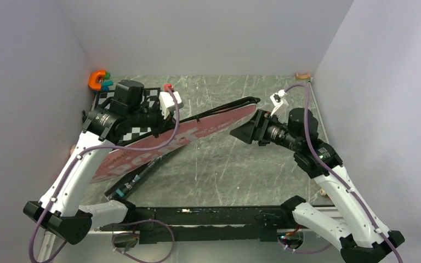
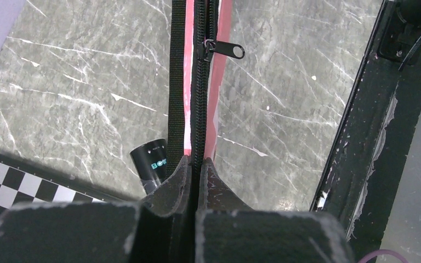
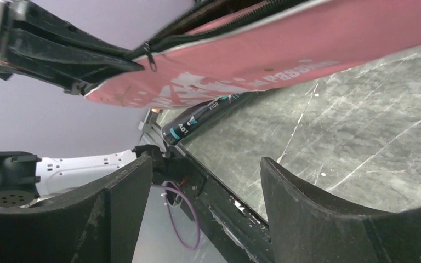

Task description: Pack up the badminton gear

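The pink bag (image 1: pixel 197 129) with its "SPORT" lettering is held up in the air above the tabletop (image 1: pixel 235 170), wide end down at the near left and narrow end up toward the far right. The left tool (image 2: pixel 195 164) has it by the zippered edge. Its fingers are pressed together on that black seam, part-way along the bag's length, and the wrist view shows the zip track running straight away from the fingertips. The zip pull (image 2: pixel 231 50) sits further along that track, well clear of the pinch, its tab sticking out to one side.

Over at the narrow end, the right tool (image 1: pixel 240 132) hangs just beside the bag with its fingers spread wide and nothing between them. They are not touching the fabric. From its own camera the pink panel crosses above the gap between the fingers, with open tabletop below.

The black tube (image 1: pixel 129 185) lies along the bag's near side by the wide end. Its end shows beside the bag in the left wrist view and it runs beneath the pink panel in the right one.

Further out, the chessboard (image 2: pixel 11 186) is at the left, under the left arm and partly covered by the bag. The orange U-shaped toy (image 1: pixel 96 80) is tucked in the far left corner, well apart from both tools.
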`<state>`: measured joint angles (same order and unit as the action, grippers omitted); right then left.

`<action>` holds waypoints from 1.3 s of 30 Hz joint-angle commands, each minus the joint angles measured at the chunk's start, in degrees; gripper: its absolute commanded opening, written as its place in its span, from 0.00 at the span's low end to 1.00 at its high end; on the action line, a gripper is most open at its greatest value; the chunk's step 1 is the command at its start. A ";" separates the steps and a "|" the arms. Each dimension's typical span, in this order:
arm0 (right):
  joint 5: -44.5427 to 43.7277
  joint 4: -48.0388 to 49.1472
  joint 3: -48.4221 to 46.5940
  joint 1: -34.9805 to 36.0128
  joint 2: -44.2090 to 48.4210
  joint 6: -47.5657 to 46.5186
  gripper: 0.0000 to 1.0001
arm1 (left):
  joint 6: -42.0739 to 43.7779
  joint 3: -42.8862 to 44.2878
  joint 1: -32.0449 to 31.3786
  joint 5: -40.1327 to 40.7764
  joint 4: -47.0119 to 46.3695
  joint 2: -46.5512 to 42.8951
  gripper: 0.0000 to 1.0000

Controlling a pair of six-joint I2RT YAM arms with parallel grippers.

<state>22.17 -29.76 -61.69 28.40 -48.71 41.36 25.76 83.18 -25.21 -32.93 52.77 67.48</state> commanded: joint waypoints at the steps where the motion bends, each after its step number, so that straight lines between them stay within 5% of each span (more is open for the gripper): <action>1: 2.41 13.10 5.85 1.10 -0.37 1.18 0.76 | -2.11 3.57 0.41 -3.70 -5.13 -1.10 0.00; 15: 4.65 41.75 11.89 4.03 -9.78 2.21 0.85 | -1.24 3.51 1.44 -9.81 -3.39 -1.04 0.00; 28: -1.86 48.44 10.45 13.28 -14.21 0.81 0.83 | 1.07 4.36 1.39 -15.95 -0.54 -1.04 0.00; 39: -1.52 57.90 13.26 14.18 -14.03 3.34 0.82 | 4.82 4.53 1.39 -20.08 3.27 -1.75 0.00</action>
<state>21.06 18.72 -48.93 42.48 -63.53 43.62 27.92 84.51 -23.64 -45.34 55.70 67.46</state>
